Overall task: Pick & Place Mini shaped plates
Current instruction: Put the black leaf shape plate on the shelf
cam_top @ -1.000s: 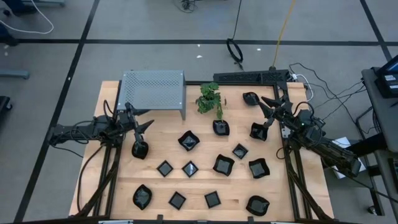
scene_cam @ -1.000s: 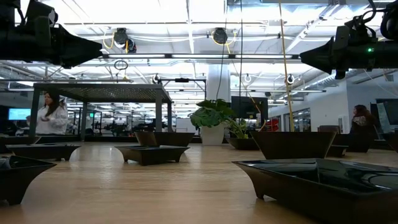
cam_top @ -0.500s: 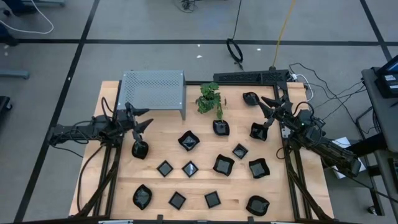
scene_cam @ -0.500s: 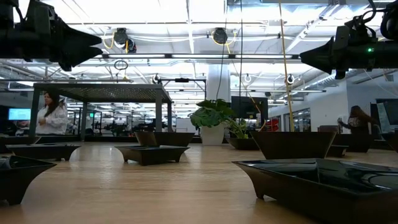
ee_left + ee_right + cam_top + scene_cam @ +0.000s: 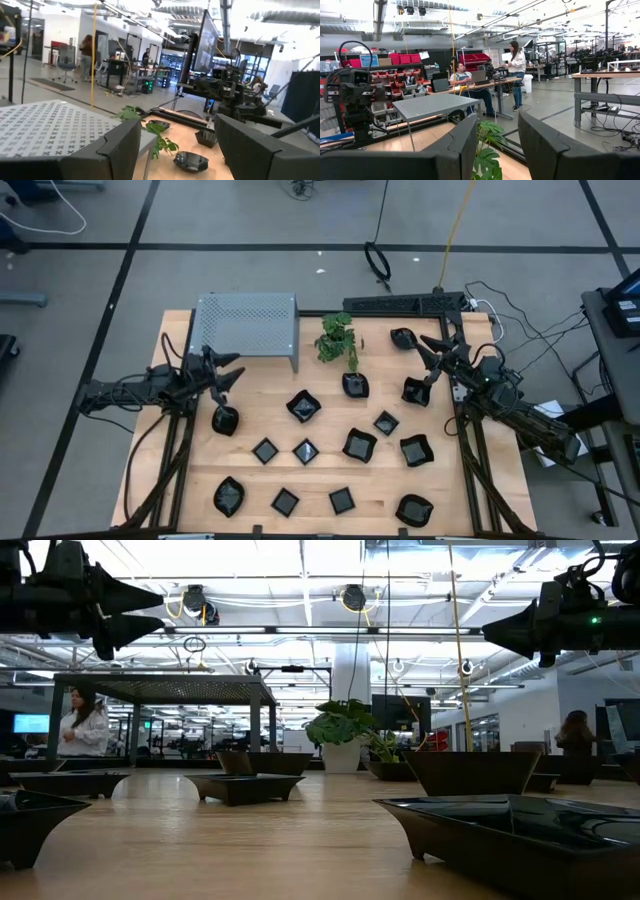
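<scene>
The wooden table (image 5: pixel 250 480) carries the mini shaped plates (image 5: pixel 304 451), glossy black dishes scattered over most of its surface. Four lie in a row along the near edge, from one by the near left corner (image 5: pixel 229 497) to one by the near right corner (image 5: pixel 414 510). Others spread across the middle, among them a wavy-edged one (image 5: pixel 303 407) and a square one (image 5: pixel 386 422). One plate (image 5: pixel 225 420) sits toward the left edge. One plate (image 5: pixel 354 385) lies at the foot of the green potted plant (image 5: pixel 337 340), and another (image 5: pixel 403 337) rests near the far right corner.

The grey perforated shelf (image 5: pixel 247 323) stands at the far left corner, with the plant just beside it toward the middle of the far edge.

The left gripper (image 5: pixel 228 374) hangs above the table near the left edge, just in front of the shelf and beyond the plate there; its jaws are spread wide and hold nothing. The right gripper (image 5: pixel 432 358) hangs above the table near the right edge, between the far-right plate and another plate (image 5: pixel 415 392) closer in; its jaws stand parted with nothing between them.

In the low view both grippers sit high above the tabletop, clear of the dishes. A person (image 5: pixel 80 724) stands in the room beyond the table.
</scene>
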Robot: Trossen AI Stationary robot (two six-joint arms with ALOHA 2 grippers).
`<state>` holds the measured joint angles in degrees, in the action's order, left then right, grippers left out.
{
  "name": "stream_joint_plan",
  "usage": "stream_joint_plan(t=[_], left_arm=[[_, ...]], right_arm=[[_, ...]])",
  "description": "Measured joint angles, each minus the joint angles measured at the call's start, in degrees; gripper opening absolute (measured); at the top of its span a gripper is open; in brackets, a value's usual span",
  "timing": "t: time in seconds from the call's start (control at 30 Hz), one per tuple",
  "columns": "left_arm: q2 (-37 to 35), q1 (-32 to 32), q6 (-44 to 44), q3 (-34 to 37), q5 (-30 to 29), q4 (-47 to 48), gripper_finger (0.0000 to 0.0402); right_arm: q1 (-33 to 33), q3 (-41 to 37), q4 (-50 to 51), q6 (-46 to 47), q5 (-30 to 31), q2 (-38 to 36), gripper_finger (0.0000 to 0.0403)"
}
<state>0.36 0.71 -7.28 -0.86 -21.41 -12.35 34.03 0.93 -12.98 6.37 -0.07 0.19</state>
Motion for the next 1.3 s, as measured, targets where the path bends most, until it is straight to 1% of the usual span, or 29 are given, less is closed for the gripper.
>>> stream_joint_plan(t=[0.1, 0.23, 0.37, 0.6, 0.8, 0.9, 1.03, 1.17, 1.3], left_arm=[[0.0, 0.0, -1.9, 0.0, -0.2, -0.7, 0.0257], [0.0, 0.0, -2.1, 0.0, 0.3, -2.0, 0.0257], [0.0, 0.0, -4.9, 0.0, 0.3, -3.4, 0.0257], [0.2, 0.0, -3.8, -0.3, 0.3, -4.5, 0.0257], [2.9, 0.0, -4.0, -0.5, 0.3, -4.4, 0.0257], [5.8, 0.0, -5.9, -2.8, 1.4, -1.5, 0.0257], [11.4, 0.0, -7.0, -8.6, 2.4, 5.3, 0.0257], [18.7, -0.1, -7.6, -15.1, 2.4, 12.5, 0.0257], [27.4, -1.0, -12.8, -21.6, 3.5, 23.8, 0.0257]], right_arm=[[0.0, 0.0, 0.0, 0.0, 0.0, 0.0, 0.013], [0.0, 0.0, 0.0, 0.0, 0.0, 0.0, 0.013], [0.0, 0.0, 0.0, 0.0, 0.0, 0.0, 0.013], [0.0, 0.0, 0.0, 0.0, 0.0, 0.0, 0.013], [0.0, 0.0, 0.0, 0.0, 0.0, 0.0, 0.013], [0.0, 0.0, 0.0, 0.0, 0.0, 0.0, 0.013], [0.0, 0.0, 0.0, 0.0, 0.0, 0.0, 0.013], [0.0, 0.0, 0.0, 0.0, 0.0, 0.0, 0.013], [0.0, 0.0, 0.0, 0.0, 0.0, 0.0, 0.013]])
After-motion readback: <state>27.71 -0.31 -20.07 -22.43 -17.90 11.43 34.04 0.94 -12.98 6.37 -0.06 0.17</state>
